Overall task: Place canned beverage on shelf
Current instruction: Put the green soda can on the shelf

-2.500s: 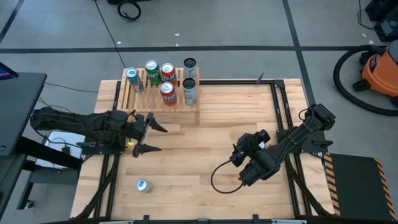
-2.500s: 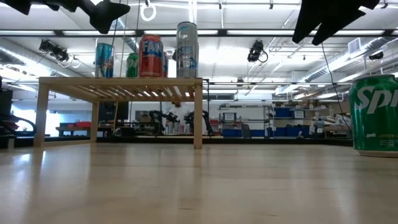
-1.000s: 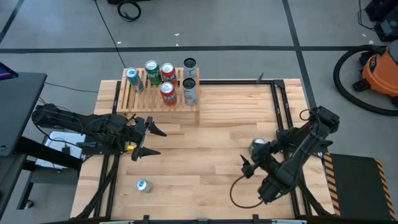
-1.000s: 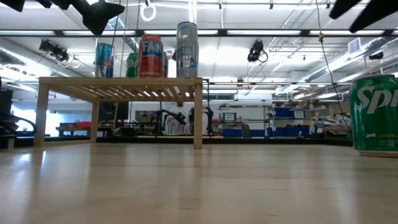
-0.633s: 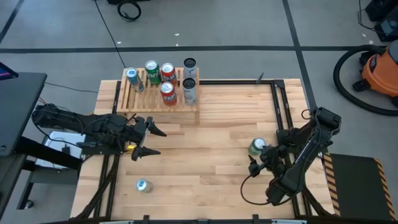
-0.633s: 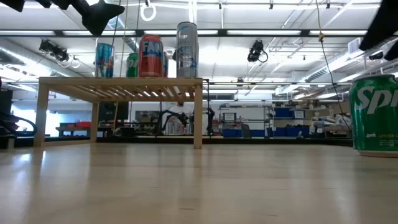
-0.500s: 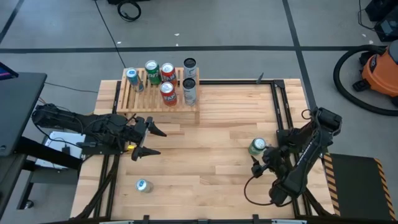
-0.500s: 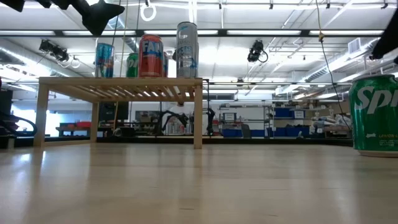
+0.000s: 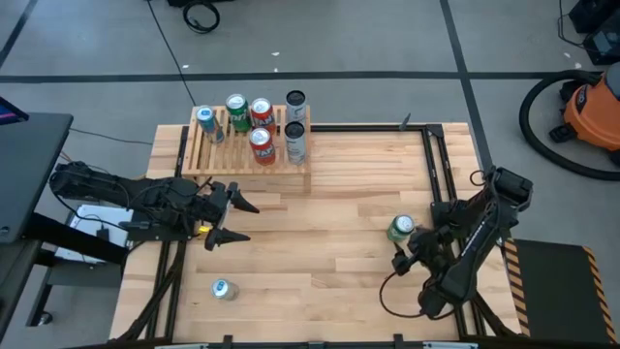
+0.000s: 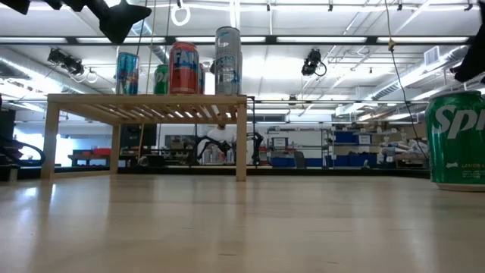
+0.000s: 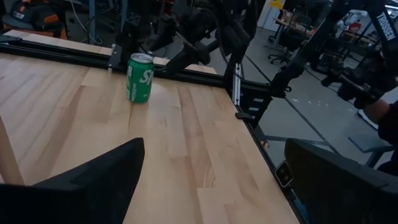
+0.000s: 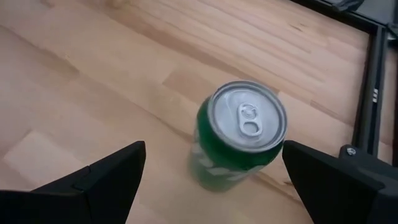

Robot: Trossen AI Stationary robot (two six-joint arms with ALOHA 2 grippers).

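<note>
While the left gripper (image 9: 229, 210) hovers above the table's left side with its fingers spread apart and empty, the light-wood shelf (image 9: 199, 152) at the far left edge carries six upright cans. A small blue can (image 9: 222, 288) stands alone near the front left. Toward the right, a green Sprite can (image 9: 401, 228) stands upright on the table (image 9: 329, 194), well apart from the shelf. The right gripper (image 9: 407, 254) hangs just beside it, jaws wide apart, holding nothing. Eight cans in all.
</note>
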